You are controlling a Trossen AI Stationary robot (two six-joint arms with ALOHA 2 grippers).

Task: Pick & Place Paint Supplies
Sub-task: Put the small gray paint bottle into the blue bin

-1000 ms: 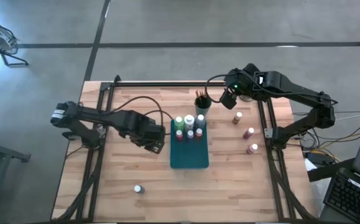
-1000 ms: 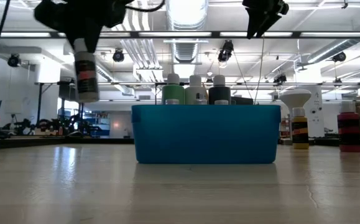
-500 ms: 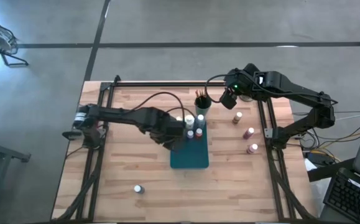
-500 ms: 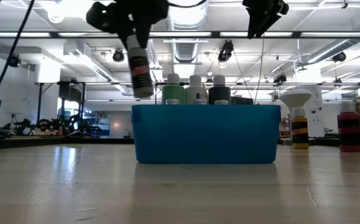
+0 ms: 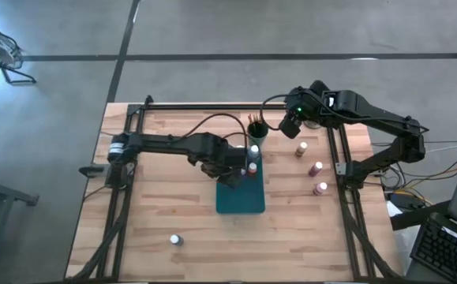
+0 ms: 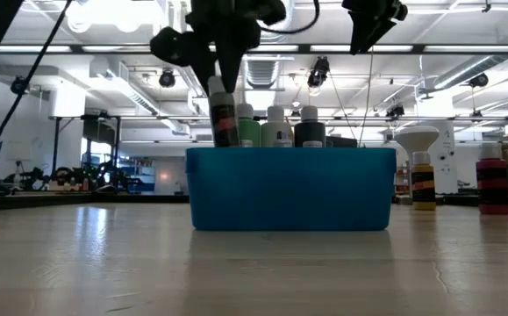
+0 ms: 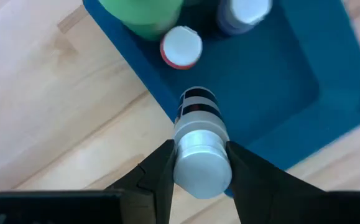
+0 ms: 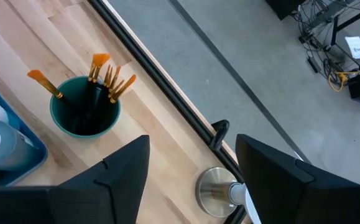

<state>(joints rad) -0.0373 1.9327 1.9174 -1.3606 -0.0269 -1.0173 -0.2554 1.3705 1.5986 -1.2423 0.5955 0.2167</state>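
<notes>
Apparently clamped in the left pincer (image 7: 199,168), a bottle (image 7: 199,130) hangs over the tray's (image 7: 291,81) edge.

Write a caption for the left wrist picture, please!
The left claw holds a white-capped paint bottle over the blue tray.

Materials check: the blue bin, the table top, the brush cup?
Blue bin: likely moulded plastic, smooth semi-matte walls with rounded corners. Table top: wood, pale planks with visible grain and seams, slight sheen. Brush cup: dark teal, smooth; plastic or glazed ceramic, cannot tell which.
</notes>
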